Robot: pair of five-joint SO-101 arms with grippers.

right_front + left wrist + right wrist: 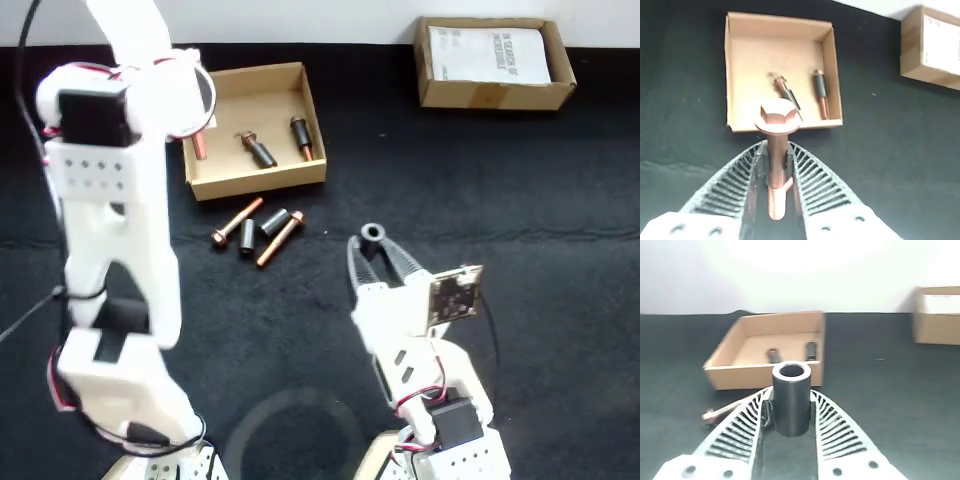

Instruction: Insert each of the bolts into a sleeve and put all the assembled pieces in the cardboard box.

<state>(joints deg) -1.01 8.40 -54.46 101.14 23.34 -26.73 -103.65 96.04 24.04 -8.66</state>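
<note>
- Left wrist view: the left gripper (776,150) pinches a copper hex-head bolt (775,172) by its shank. The flanged head sits just above the fingers and the threaded end sticks out below them, so the bolt's long axis runs across the fingers.
- Right wrist view: the right gripper (791,392) is clamped on a black sleeve (791,402), which stands upright between the fingers with its open bore facing up.
- High view: the held sleeve is over the dark table (520,200) near the middle. The held bolt is well apart from it, up by the left side of the open cardboard box (260,178).
- From the sleeve, the bolt lies off toward the box and the left arm's side. The two held parts are not lined up.
- Two assembled pieces (258,150) already lie inside the cardboard box.
- Two loose bolts (236,222) and two loose sleeves (273,222) lie together on the table just in front of the box, between the two arms.
- A second box (495,95) with a printed sheet on it sits at the far right, well apart from everything else.
- Judgement: the step in hand is mating this bolt with this sleeve, and it turns on bringing the bolt's axis in line with the upward-facing bore.
- As gripped, the threaded tip is clear below the fingers, so getting it to the bore may need little more than straightening the wrist.
</note>
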